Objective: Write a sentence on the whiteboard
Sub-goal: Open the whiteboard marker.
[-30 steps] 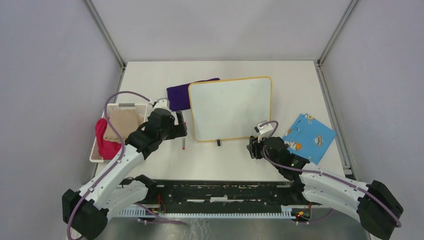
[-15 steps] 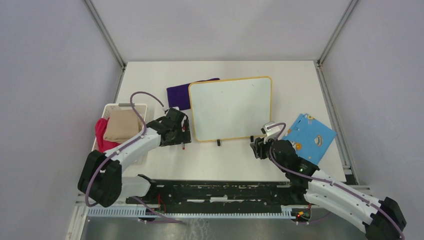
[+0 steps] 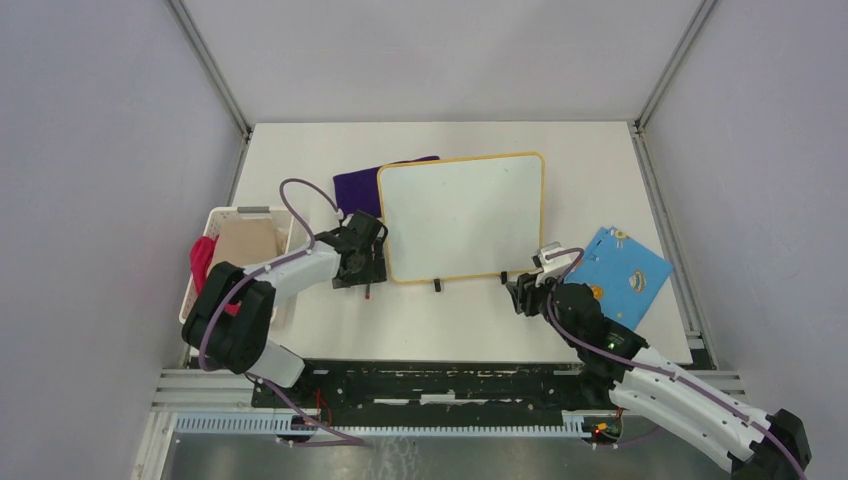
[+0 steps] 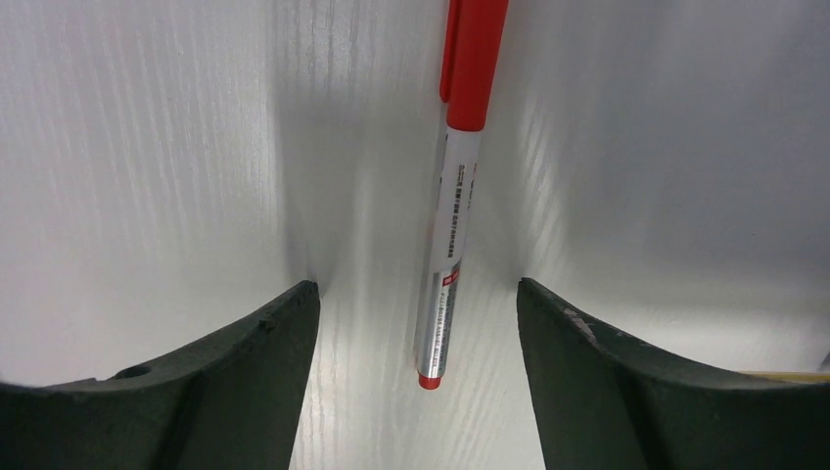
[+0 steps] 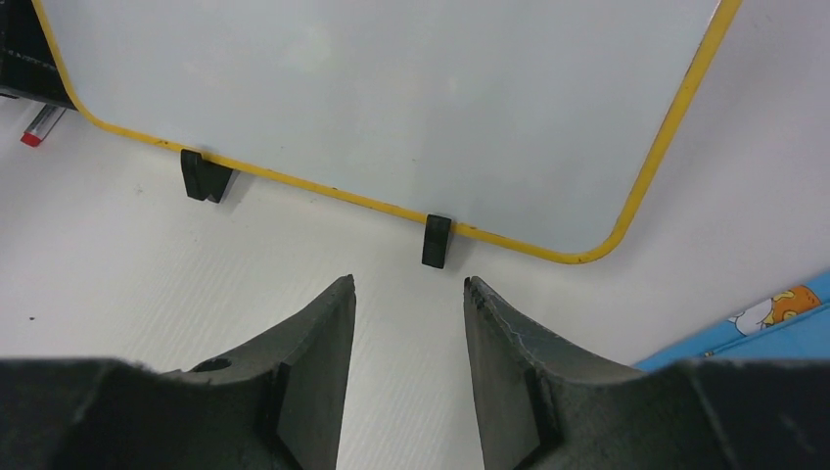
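**Red Marker Not Yet Gripped; Board Blank**

The left gripper (image 4: 416, 286) has its black fingers (image 4: 245, 372) spread on either side of the slim, silver-barrelled, red-capped marker (image 4: 453, 196). The marker lies flat on the white table (image 4: 147, 147), and neither finger touches it. The cap is on.

The right gripper (image 5: 406, 284) is partly spread and holds nothing. It points at a small black foot (image 5: 437, 241) on the near edge of the yellow-framed, glossy white rectangular whiteboard (image 5: 391, 88).

The whiteboard lies flat mid-table, its near left corner just beside the marker, and bears no writing.

Judged remaining: grip the marker, uncap it, do all the writing.
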`<state>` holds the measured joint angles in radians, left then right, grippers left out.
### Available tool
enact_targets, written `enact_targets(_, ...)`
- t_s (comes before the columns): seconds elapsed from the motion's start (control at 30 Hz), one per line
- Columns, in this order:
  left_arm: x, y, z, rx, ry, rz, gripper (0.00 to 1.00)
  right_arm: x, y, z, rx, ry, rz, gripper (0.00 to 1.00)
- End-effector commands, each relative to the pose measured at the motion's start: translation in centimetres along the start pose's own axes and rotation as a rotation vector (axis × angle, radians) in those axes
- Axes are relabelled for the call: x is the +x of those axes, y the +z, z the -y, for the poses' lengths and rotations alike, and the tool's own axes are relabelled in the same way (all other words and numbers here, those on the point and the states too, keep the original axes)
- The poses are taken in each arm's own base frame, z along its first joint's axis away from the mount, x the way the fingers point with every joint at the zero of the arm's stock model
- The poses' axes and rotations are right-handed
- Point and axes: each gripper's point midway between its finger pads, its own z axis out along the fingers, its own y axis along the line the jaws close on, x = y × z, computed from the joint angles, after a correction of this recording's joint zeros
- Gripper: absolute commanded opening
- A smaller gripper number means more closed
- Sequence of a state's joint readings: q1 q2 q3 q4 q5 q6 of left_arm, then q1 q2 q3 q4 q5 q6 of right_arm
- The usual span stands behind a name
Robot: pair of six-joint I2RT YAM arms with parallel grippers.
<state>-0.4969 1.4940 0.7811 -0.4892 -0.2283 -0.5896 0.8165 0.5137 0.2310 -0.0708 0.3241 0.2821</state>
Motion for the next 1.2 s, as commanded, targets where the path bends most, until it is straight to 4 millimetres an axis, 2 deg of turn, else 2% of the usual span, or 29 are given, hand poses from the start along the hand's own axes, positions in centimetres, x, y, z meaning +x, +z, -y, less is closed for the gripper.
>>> enact_targets(0.0,-1.9,0.2,0.3,-0.009,-0.08,0.065,0.78,-0.9,-0.1,0.6,0.036,0.008,0.042,0.5)
enact_targets(0.2,-1.1,0.5,-0.6,-0.023,-0.1,0.045,0.71,-1.1,0.0,0.8,0.045,0.007,0.053,0.5)
enact_targets(0.5,-0.1,0.5,-1.8,-0.056,-0.101,0.03,0.49,-1.0,0.1,0.9,0.054,0.0,0.045,0.5)
enact_targets(0.77,0.5,-0.6,-2.8,-0.077,-0.126,0.038,0.34,-1.0,0.2,0.9,0.06,-0.004,0.041,0.5)
enact_targets(1.03,1.7,-2.2,-3.0,-0.039,-0.204,0.036,0.09,-0.9,0.3,0.9,0.062,-0.006,0.036,0.5)
enact_targets(1.1,1.6,-2.8,-3.0,-0.028,-0.218,0.047,0.08,-1.0,0.3,1.0,0.063,-0.006,0.037,0.5)
enact_targets(1.17,1.2,-3.3,-3.0,-0.023,-0.22,0.061,0.16,-1.0,0.3,0.9,0.061,-0.008,0.038,0.5)
